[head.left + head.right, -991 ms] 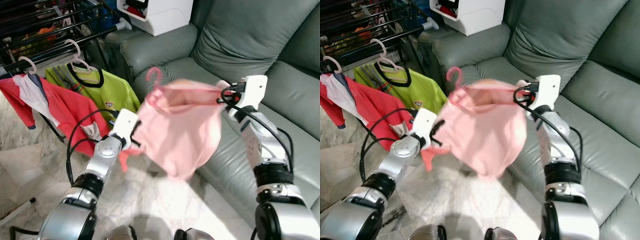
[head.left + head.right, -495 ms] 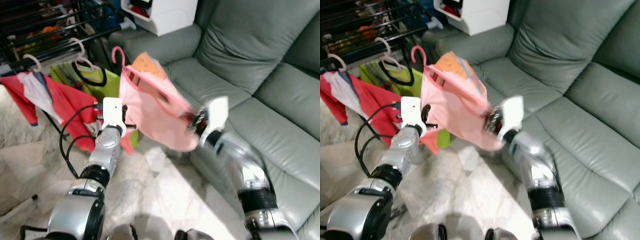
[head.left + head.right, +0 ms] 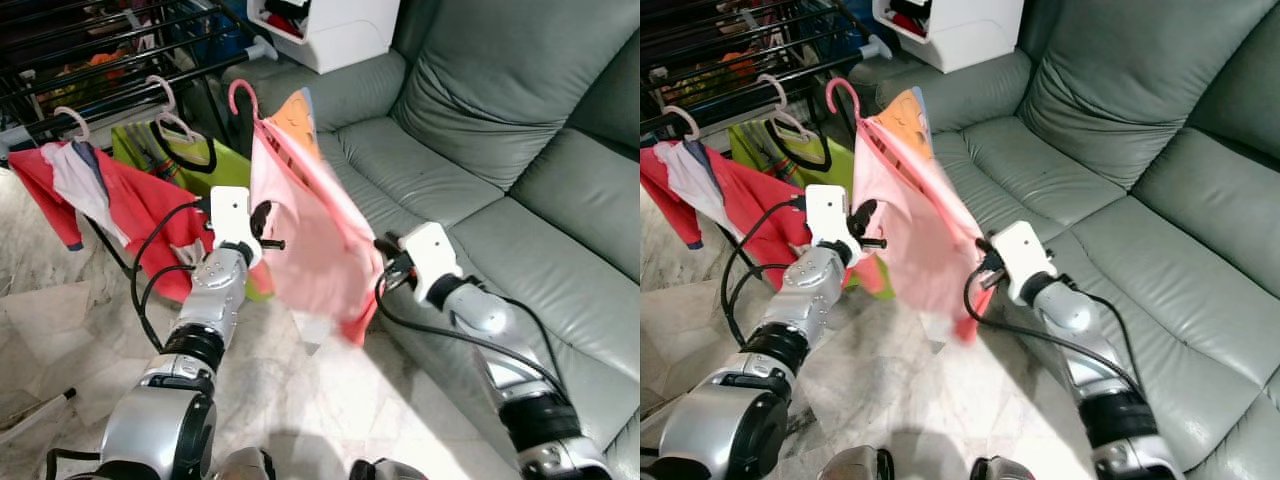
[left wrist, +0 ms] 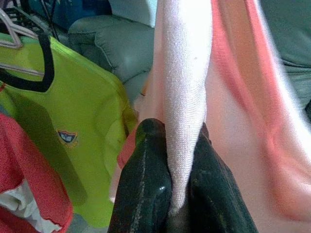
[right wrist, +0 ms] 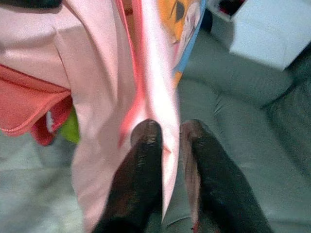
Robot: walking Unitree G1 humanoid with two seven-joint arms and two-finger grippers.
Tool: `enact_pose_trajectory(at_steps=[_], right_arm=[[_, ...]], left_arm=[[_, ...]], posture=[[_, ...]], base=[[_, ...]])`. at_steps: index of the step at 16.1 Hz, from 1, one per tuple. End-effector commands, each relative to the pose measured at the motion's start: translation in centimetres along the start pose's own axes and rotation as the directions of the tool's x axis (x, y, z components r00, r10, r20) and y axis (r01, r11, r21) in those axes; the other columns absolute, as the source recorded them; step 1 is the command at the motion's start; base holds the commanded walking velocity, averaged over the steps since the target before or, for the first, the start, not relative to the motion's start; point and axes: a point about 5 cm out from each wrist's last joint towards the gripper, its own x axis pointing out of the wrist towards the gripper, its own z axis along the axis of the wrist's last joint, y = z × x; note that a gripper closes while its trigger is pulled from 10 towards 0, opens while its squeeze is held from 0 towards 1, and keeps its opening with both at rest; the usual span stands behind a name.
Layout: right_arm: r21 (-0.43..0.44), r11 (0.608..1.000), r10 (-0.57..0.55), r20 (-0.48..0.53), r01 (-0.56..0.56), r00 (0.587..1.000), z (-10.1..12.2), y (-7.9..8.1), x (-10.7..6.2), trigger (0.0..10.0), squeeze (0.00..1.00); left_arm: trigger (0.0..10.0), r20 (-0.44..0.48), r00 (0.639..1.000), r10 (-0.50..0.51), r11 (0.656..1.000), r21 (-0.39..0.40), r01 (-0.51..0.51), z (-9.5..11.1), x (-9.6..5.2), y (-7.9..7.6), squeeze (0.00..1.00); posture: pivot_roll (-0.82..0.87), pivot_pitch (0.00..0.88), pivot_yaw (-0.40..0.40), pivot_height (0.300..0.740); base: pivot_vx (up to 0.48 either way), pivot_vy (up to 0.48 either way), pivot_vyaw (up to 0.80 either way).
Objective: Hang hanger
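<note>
A pink garment (image 3: 305, 225) hangs on a pink hanger whose hook (image 3: 238, 96) stands upright near the black drying rack (image 3: 100, 60). My left gripper (image 3: 262, 226) holds the garment's near edge; in the left wrist view its fingers (image 4: 146, 194) are shut on a fold of pink fabric (image 4: 182, 97). My right gripper (image 3: 386, 266) sits at about the same height, by the garment's far lower edge. In the right wrist view its fingers (image 5: 143, 165) are parted, with the pink cloth (image 5: 165, 121) loose between them.
On the rack hang a green shirt (image 3: 195, 160) on a white hanger (image 3: 160, 95) and a red garment (image 3: 120, 205). A grey sofa (image 3: 480, 150) lies to the right, with a white box (image 3: 335, 25) on its arm. Marble floor (image 3: 330, 390) lies below.
The garment went from spread wide to hanging edge-on. Its hook moved left toward the rack. My right arm dropped low and swung inward.
</note>
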Motion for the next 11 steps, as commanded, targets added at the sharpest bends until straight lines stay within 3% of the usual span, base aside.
enact_pose_trajectory(at_steps=[1,3,5,6,8,10,11], right_arm=[[-0.061,0.997,0.045,0.048,-0.042,0.998,0.8,0.9,-0.1,10.0,1.0],[-0.07,0.996,0.066,0.092,-0.059,0.994,1.0,1.8,-0.5,10.0,1.0],[0.036,0.986,0.155,0.137,-0.161,0.978,1.4,2.6,-0.7,10.0,1.0],[0.066,0.962,0.252,0.166,-0.265,0.954,2.2,2.3,-1.3,10.0,1.0],[-0.006,0.955,0.293,0.156,-0.296,0.943,2.6,0.8,-2.0,10.0,1.0],[-0.054,0.966,0.259,0.131,-0.254,0.957,2.4,-1.4,-2.6,10.0,1.0],[-0.085,0.968,0.242,0.091,-0.235,0.966,2.0,-3.4,-3.4,10.0,1.0]], left_arm=[[0.0,0.053,0.999,0.009,1.0,-0.003,-0.009,1.3,0.2,0.6,0.0],[0.0,0.051,0.998,0.03,0.999,-0.029,-0.029,1.5,0.3,1.1,0.0],[0.0,0.066,0.998,0.0,1.0,-0.007,0.001,1.8,0.3,1.1,0.0],[0.0,0.075,0.991,-0.106,0.992,0.081,0.1,2.2,0.2,0.9,0.0],[0.0,0.053,0.973,-0.225,0.957,0.199,0.21,1.8,-0.5,1.0,0.0],[0.0,0.014,0.947,-0.321,0.915,0.264,0.306,1.0,-1.5,1.3,0.0],[0.0,-0.03,0.903,-0.428,0.849,0.328,0.414,0.4,-2.7,1.4,0.0]], posture=[[-0.06,0.067,0.008,0.74],[-0.06,0.068,0.007,0.74],[-0.06,0.068,0.011,0.74],[-0.07,0.069,0.015,0.74],[-0.07,0.07,0.021,0.74],[-0.07,0.07,0.024,0.74],[-0.07,0.07,0.026,0.74]], base=[[0.0,0.0,0.0],[0.0,0.0,0.0],[0.0,0.0,0.0],[0.0,0.0,0.0],[0.0,0.0,0.0],[0.0,0.0,0.0],[0.0,0.0,0.0]])
